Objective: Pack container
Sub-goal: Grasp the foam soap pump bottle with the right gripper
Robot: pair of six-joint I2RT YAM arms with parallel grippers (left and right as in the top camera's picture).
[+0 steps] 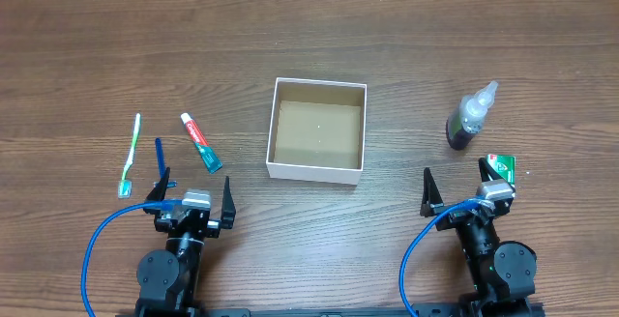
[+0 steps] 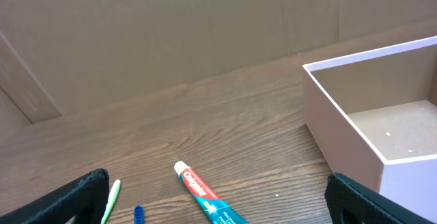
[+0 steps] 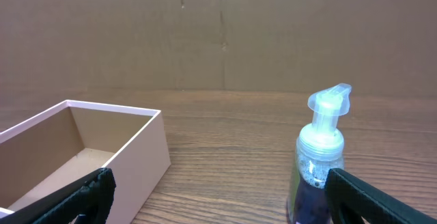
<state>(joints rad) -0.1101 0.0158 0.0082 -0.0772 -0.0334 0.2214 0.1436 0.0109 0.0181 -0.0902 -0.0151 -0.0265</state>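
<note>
The container [image 1: 275,133], a square shallow box with white walls and a brown inside, sits empty at the table's middle; it also shows in the left wrist view [image 2: 341,125] and the right wrist view [image 3: 147,149]. A toothpaste tube [image 1: 200,142] [image 2: 205,197], a green toothbrush [image 1: 130,155] [image 2: 110,200] and a blue toothbrush [image 1: 160,158] [image 2: 138,214] lie left of it. A pump bottle of dark liquid [image 1: 469,119] [image 3: 317,162] and a small green packet [image 1: 501,166] are right of it. My left gripper [image 1: 196,193] [image 2: 218,203] is open and empty. My right gripper [image 1: 455,184] [image 3: 218,197] is open and empty.
The table is brown wood grain [image 1: 387,27]. A brown cardboard wall [image 3: 218,33] stands behind it. Blue cables [image 1: 97,249] loop from both arms at the near edge.
</note>
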